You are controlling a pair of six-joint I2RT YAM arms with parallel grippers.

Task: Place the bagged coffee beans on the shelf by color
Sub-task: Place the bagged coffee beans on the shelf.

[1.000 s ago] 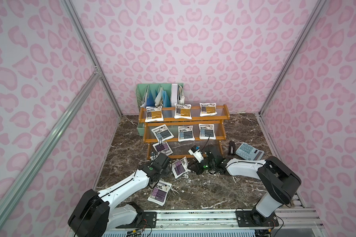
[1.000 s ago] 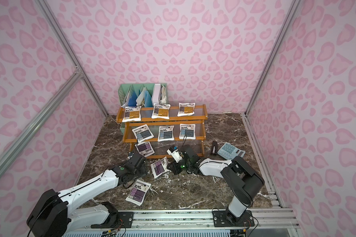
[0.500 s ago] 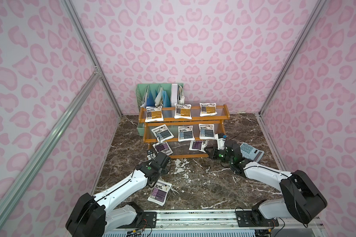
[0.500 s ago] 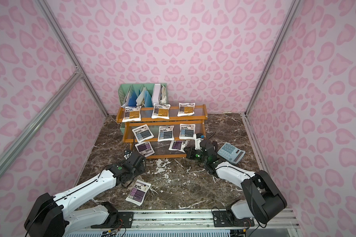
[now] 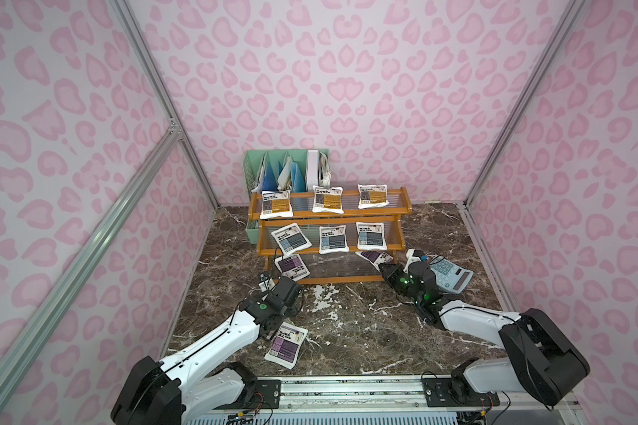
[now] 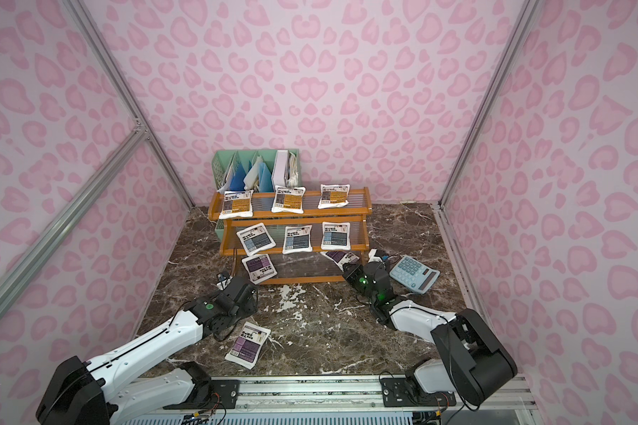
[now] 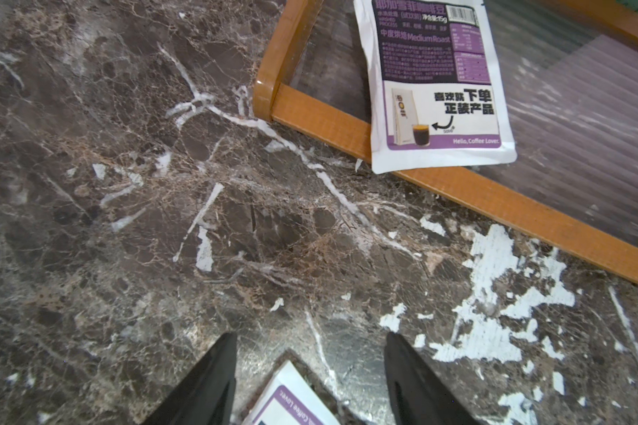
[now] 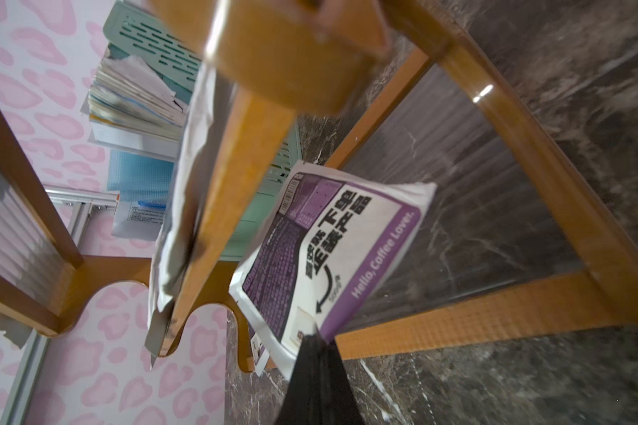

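The shelf [image 5: 328,235] holds three orange bagged coffee beans on its top tier [image 5: 326,199] and three blue-grey ones on the middle tier [image 5: 333,240]. One purple pouch [image 5: 291,266] lies at the left of the bottom tier. My right gripper [image 8: 312,335] is shut on a corner of another purple pouch [image 8: 339,250], which hangs tilted over the right end of the bottom tier [image 5: 371,256]. A third purple pouch [image 5: 286,344] lies flat on the marble floor. My left gripper [image 7: 309,335] hovers open above its corner [image 7: 291,397], touching nothing.
A grey calculator [image 5: 450,274] lies on the floor just right of my right gripper [image 5: 383,270]. A mint-green file holder [image 5: 284,173] stands behind the shelf. Pink patterned walls close in on three sides, and the arms' mounting rail [image 5: 347,390] runs along the front.
My right gripper has carried the purple pouch from the floor in front of the shelf up and to the right end of the bottom tier. The left arm has barely moved.
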